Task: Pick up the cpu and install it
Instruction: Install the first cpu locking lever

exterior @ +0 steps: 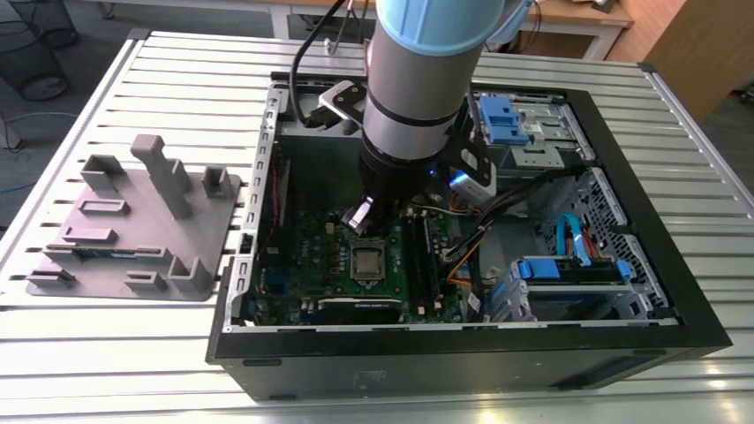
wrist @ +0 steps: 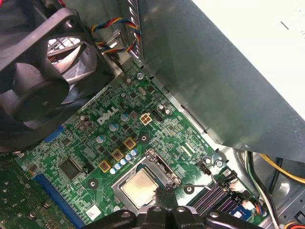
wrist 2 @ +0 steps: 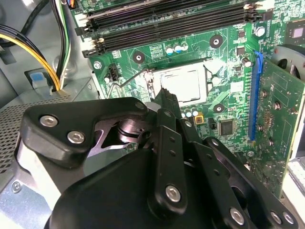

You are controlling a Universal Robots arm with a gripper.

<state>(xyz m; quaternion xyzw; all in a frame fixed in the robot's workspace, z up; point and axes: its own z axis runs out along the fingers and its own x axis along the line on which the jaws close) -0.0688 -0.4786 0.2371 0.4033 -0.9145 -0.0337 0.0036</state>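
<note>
1. Grey plastic holder tray (exterior: 130,230) sits on the slatted table (exterior: 71,353) at the exterior view's left, well apart from the arm; no chip visible on it from here.
2. Black computer case (exterior: 471,353) lies open to the right of the tray, with the green motherboard (exterior: 318,256) on its floor.
3. Dull silver cpu (wrist 2: 183,82) lies flat inside the metal socket frame (wrist 2: 206,71) on the board; in the exterior view it is the pale square (exterior: 366,261) in the left half of the case, towards the near side.
4. Key relation: gripper (wrist 2: 164,93) hangs almost straight over the chip. In the second wrist view the fingertips end at the chip's edge; in the first wrist view the tip (wrist: 161,198) sits just beside the chip's corner (wrist: 138,186). Touching or just above: cannot tell.
5. Chip is square, so there is no long axis to align to; its sides run parallel with the socket frame.
6. Jaws look drawn together to a narrow tip with nothing between them; the chip is not in their grip.
7. Thin wire socket lever (wrist 2: 126,78) stands swung out beside the frame, so the socket reads as unlatched (judgement).
8. Judgement: chip looks already seated; one arm only, directly above it.
</note>
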